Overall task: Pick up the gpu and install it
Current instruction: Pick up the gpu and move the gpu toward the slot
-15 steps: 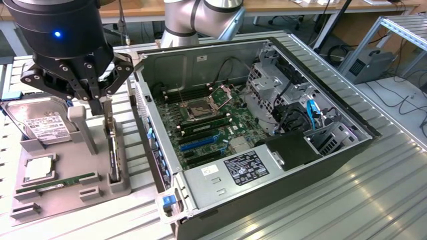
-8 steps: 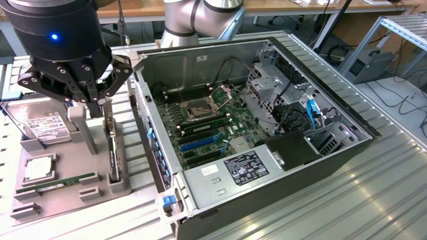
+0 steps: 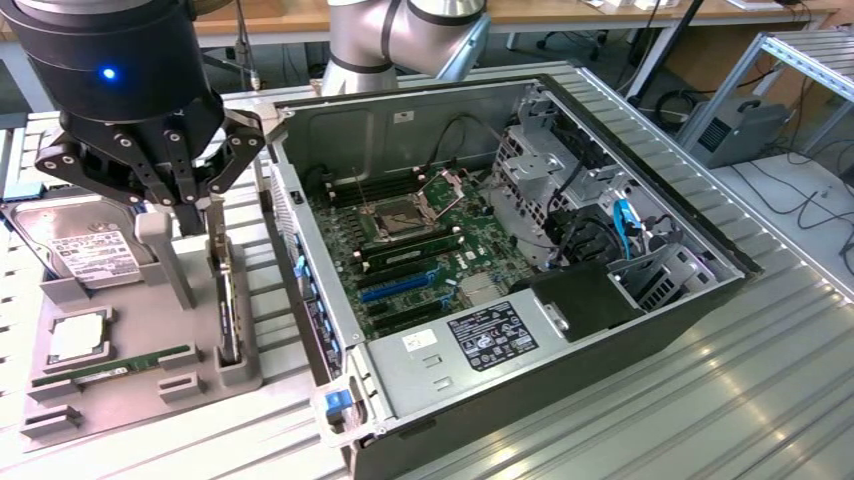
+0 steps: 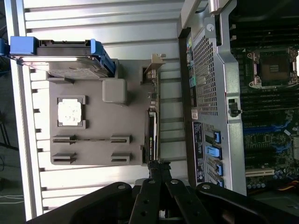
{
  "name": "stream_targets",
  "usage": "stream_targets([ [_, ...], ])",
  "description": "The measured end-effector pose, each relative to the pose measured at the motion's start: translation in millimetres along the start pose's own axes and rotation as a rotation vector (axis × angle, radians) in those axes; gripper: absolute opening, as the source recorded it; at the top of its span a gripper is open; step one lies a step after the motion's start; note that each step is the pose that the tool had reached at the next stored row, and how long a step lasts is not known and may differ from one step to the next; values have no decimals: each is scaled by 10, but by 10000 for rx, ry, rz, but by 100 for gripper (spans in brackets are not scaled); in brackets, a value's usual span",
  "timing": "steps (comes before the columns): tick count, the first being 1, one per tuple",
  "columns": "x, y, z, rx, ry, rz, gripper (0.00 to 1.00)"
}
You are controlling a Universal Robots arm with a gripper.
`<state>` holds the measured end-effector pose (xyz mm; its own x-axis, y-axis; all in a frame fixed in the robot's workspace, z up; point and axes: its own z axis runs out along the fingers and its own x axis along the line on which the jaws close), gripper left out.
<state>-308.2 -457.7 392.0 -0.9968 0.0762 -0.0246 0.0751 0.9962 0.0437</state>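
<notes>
Bright, soft shadows, glare on alu table [image 3: 787, 400]

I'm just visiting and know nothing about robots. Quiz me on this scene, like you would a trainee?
1. True or false: the gpu already sits inside the computer case.
2. The gripper is shut on: A a memory stick, B nothing, C a processor chip.
3. What colour are the rails on the hard drive?
Key: 1 false, it stands on edge in the grey holder; 2 B; 3 blue.
</notes>
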Motion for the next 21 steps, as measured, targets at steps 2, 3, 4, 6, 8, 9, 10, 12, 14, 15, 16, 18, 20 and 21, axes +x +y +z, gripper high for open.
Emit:
stream_targets([
  [2,0,0,0,0,0,0,11],
  [3,0,0,0,0,0,0,11],
  [4,0,0,0,0,0,0,11],
  [6,0,0,0,0,0,0,24],
  [8,0,0,0,0,-1,0,36],
  [9,0,0,0,0,0,0,42],
  [10,0,0,0,0,0,0,47],
  [12,0,0,0,0,0,0,54],
  [14,0,0,0,0,0,0,54],
  [15,0,0,0,0,0,0,54],
  [16,0,0,0,0,0,0,54],
  [18,0,0,0,0,0,0,54],
  [20,0,0,0,0,0,0,54],
  [21,0,0,1,0,0,0,54],
])
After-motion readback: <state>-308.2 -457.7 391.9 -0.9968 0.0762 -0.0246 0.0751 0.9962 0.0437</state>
